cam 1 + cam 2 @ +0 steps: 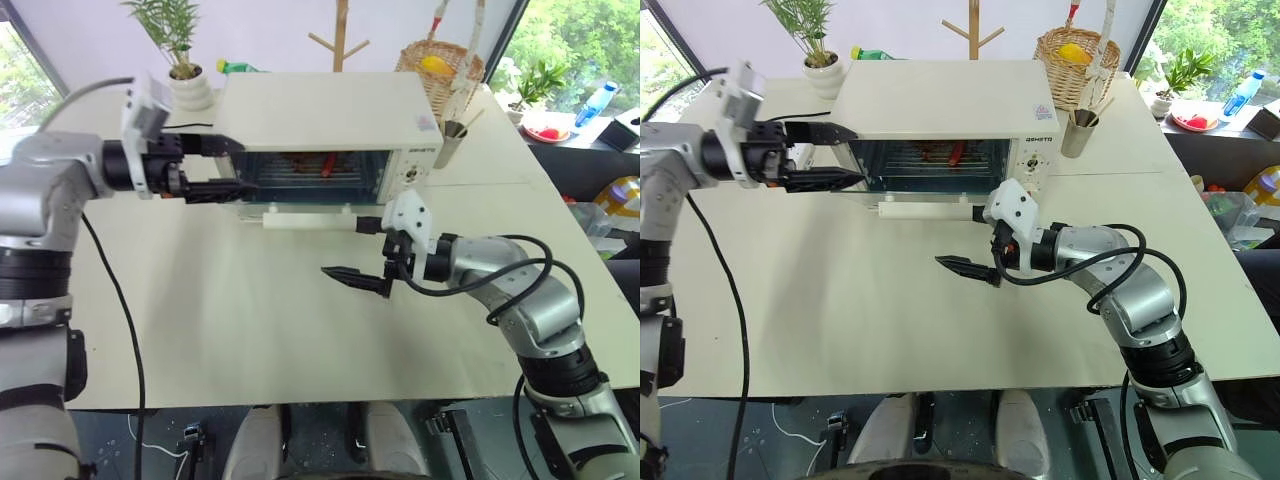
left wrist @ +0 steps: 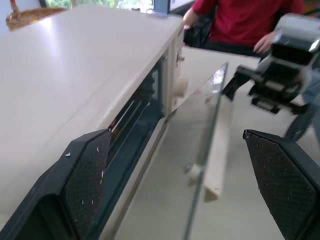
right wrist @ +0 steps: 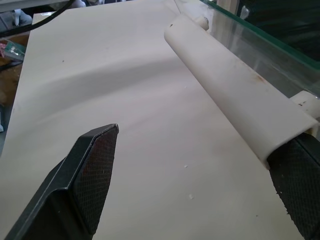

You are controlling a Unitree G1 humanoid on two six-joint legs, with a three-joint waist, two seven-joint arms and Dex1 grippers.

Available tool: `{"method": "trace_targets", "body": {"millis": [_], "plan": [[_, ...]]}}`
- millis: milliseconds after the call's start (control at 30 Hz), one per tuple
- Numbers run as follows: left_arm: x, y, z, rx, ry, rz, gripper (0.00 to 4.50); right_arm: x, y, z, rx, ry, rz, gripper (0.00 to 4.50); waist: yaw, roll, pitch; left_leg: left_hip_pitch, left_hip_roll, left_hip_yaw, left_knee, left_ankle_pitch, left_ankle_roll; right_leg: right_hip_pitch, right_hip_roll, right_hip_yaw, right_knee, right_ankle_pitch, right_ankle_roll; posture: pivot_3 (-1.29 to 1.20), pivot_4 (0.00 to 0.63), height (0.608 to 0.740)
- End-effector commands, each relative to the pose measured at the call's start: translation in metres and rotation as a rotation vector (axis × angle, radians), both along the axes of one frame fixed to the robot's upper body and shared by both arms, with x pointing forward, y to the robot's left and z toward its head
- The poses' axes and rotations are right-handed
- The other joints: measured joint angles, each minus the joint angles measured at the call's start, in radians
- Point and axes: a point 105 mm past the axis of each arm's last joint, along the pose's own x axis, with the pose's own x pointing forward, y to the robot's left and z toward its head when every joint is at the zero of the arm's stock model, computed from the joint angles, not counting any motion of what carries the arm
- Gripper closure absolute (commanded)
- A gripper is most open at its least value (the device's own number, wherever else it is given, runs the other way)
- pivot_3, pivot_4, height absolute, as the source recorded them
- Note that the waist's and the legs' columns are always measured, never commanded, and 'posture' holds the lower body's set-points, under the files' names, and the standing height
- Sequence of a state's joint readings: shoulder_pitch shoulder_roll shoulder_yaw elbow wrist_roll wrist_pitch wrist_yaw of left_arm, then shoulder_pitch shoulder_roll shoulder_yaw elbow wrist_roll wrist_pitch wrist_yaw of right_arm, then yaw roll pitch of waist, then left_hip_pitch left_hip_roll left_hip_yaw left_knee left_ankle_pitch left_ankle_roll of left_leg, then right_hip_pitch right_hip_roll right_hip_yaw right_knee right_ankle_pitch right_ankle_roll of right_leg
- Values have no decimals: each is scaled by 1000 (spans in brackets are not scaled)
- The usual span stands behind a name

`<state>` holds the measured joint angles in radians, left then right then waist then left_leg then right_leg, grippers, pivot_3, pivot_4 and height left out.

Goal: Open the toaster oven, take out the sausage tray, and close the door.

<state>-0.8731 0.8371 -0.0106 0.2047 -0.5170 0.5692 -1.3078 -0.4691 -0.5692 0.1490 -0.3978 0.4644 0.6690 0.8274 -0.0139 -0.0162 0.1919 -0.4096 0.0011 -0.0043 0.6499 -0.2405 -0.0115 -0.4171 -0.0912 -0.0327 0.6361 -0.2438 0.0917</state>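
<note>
The cream-white toaster oven (image 1: 330, 115) stands at the back of the table. Its glass door (image 2: 202, 135) hangs down open, and the bar handle (image 1: 305, 218) lies near the tabletop. Inside the cavity I see the sausage tray (image 1: 305, 168) with a reddish sausage (image 1: 328, 163) on it. My left gripper (image 1: 232, 165) is open at the oven's left front corner, one finger beside the oven body and the other out over the door. My right gripper (image 1: 356, 250) is open just in front of the handle's right end, with nothing between its fingers (image 3: 90, 180).
The pale table (image 1: 250, 330) has free room in front of the oven. Behind the oven stand a potted plant (image 1: 180, 50), a green bottle (image 1: 235, 67) and a wicker basket (image 1: 440, 65), and to its right a cup of utensils (image 1: 452, 140). A person in a red top (image 2: 240, 20) sits beyond the table.
</note>
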Motion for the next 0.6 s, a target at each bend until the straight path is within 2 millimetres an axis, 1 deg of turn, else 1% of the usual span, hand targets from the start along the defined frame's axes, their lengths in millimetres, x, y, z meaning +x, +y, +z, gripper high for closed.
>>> {"method": "trace_targets", "body": {"millis": [33, 67, 133, 233, 367, 533, 600], "plan": [[5, -4, -1, 81, -104, -15, 1378, -13, 8, 11, 17, -62, 51, 0, 1, 0, 0, 0, 0, 0, 0, 0, 0, 0, 0, 0, 0, 0, 0, 0, 150, 740], [6, -5, -3, 93, -114, -19, 2012, -13, 8, 11, 17, -61, 51, 0, 1, 0, 0, 0, 0, 0, 0, 0, 0, 0, 0, 0, 0, 0, 0, 0, 150, 740], [13, -11, -4, 100, -138, -21, 2928, -14, 8, 10, 16, -60, 50, 0, 2, 0, 0, 0, 0, 0, 0, 0, 0, 0, 0, 0, 0, 0, 0, 0, 150, 740], [20, -17, -6, 114, -152, -33, 4452, -14, 8, 10, 18, -61, 46, 0, 3, 0, 0, 0, 0, 0, 1, 0, 0, 0, 0, 0, 0, 0, 0, 0, 150, 740], [23, -20, -16, 173, -167, -53, 4452, -12, 8, 12, 24, -68, 38, 0, 0, 0, 0, 0, 0, 0, 0, 0, 0, 0, 0, 0, 0, 0, 0, 0, 150, 740], [20, -20, -23, 201, -149, -83, 4452, -8, 6, 13, 25, -76, 15, 0, 2, 0, 0, 0, 0, 0, 1, 0, 0, 0, 0, 0, 0, 0, 0, 0, 150, 740], [18, -19, -26, 208, -139, -91, 4452, -7, 2, 14, 15, -84, -8, 0, 2, 0, 0, 0, 0, 0, 1, 0, 0, 0, 0, 0, 0, 0, 0, 0, 150, 740]]}}
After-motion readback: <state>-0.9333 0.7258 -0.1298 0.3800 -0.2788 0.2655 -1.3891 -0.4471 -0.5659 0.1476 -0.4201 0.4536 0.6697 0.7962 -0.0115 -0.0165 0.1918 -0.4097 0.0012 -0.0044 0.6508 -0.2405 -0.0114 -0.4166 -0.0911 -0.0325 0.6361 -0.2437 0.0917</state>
